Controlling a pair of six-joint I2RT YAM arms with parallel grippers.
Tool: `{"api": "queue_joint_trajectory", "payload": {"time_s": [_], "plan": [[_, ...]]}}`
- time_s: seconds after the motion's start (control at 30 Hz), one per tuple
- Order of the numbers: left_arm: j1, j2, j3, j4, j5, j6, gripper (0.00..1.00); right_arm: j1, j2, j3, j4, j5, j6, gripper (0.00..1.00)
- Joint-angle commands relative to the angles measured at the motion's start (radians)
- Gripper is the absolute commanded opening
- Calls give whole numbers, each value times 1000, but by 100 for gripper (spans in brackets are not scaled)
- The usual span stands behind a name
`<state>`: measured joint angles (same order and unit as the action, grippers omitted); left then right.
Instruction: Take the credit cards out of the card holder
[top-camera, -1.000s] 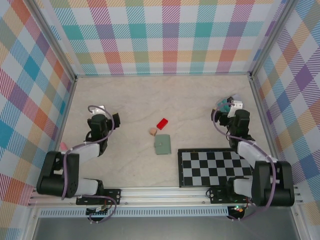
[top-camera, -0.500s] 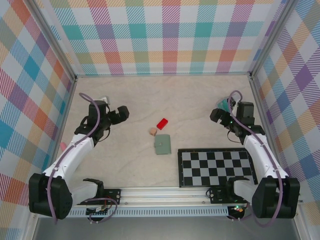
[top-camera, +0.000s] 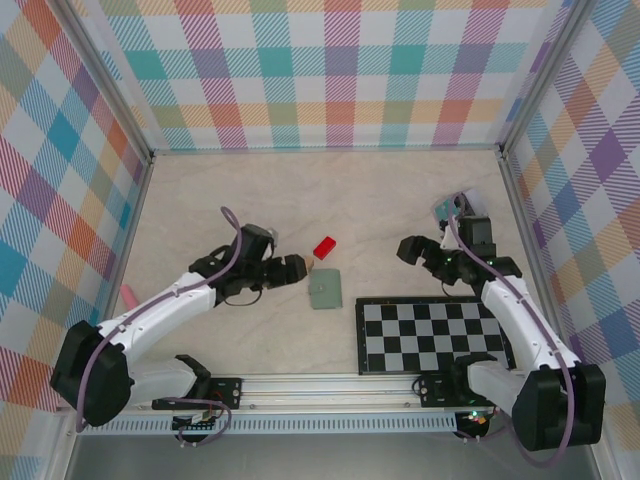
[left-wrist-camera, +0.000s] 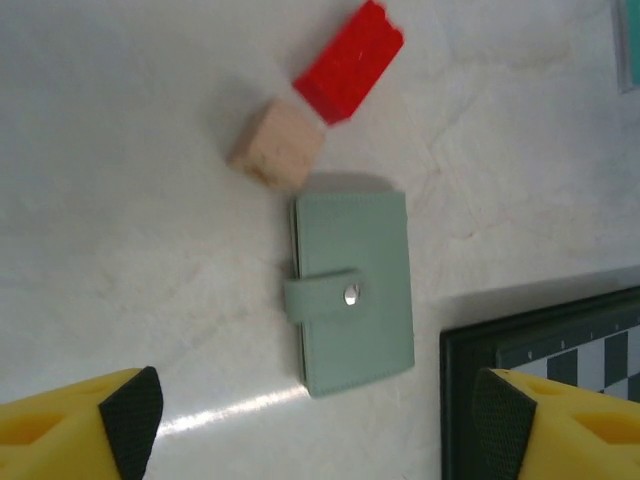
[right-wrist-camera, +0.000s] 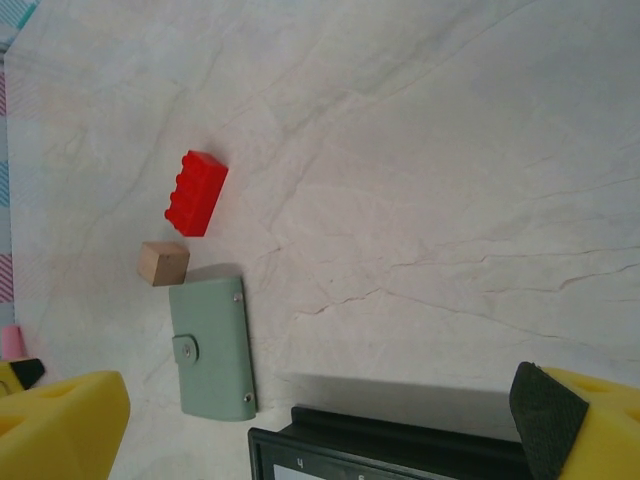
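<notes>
The sage-green card holder (top-camera: 324, 290) lies flat and closed on the table, its snap tab fastened; no cards show. In the left wrist view the card holder (left-wrist-camera: 355, 290) sits just ahead of my open left gripper (left-wrist-camera: 315, 415), apart from its yellow fingers (left-wrist-camera: 80, 420). From above, the left gripper (top-camera: 293, 268) hovers at the holder's upper left. My right gripper (top-camera: 408, 250) is open to the holder's right, above the checkerboard's far edge. The right wrist view has the card holder (right-wrist-camera: 212, 348) well ahead of the right gripper (right-wrist-camera: 320, 420).
A red block (top-camera: 324, 246) and a small wooden cube (top-camera: 305, 263) lie just beyond the holder, the cube almost touching it. The checkerboard (top-camera: 430, 335) sits close to its right. A clear box with teal contents (top-camera: 447, 208) stands at the right wall. A pink item (top-camera: 128, 293) lies far left.
Both arms have unfolded and reached toward the middle. The left gripper swung right to beside the card holder; the right gripper moved left and back. The holder has not moved.
</notes>
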<state>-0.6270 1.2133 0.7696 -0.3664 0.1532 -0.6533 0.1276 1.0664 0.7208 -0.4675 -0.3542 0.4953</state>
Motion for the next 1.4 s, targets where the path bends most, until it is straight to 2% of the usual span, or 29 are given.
{"api": "queue_joint_trajectory", "payload": {"time_s": [0.0,0.07,0.17,0.27,0.47,0.63,0.83,1.2,1.37], "plan": [[-69,32,-56,79,24,-149,73,38,41,-2,27,-26,45,98],[-110,70,-74,156,12,-192,64,65,69,8,39,-19,59,96],[-185,124,-93,239,-50,-247,60,108,109,27,50,1,68,95],[-212,207,-75,243,-78,-268,52,148,149,49,52,22,75,94],[-227,270,-66,267,-144,-293,42,195,210,73,65,34,81,93],[-226,315,-43,284,-138,-289,36,210,252,81,79,30,83,93],[-226,396,14,293,-124,-257,22,218,278,88,93,37,75,92],[-234,611,239,266,-80,-204,19,219,357,94,99,49,92,87],[-237,732,399,209,-20,-170,13,218,406,126,90,50,76,82]]}}
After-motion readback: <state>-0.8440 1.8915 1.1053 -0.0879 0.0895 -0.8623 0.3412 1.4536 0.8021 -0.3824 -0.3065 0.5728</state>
